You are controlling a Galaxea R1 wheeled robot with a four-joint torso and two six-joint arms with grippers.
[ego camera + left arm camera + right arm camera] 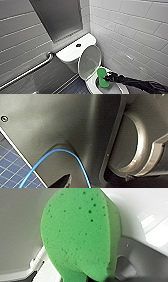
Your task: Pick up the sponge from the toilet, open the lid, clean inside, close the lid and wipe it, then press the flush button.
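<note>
In the head view, the sponge (101,77) is seen upright inside the toilet (68,53) bowl, clamped at its side by the right gripper (107,79); the lid (89,62) is raised. It could probably be twisted loose and dropped if pressed too hard against the bowl. In the right wrist view, the sponge is seen standing out from the gripper, white bowl wall close behind

right arm (140,84): reaching forward | right claw (107,79): clamped on sponge (102,77)

A steel grab bar (27,71) slants along the grey tiled wall (20,27).
</note>
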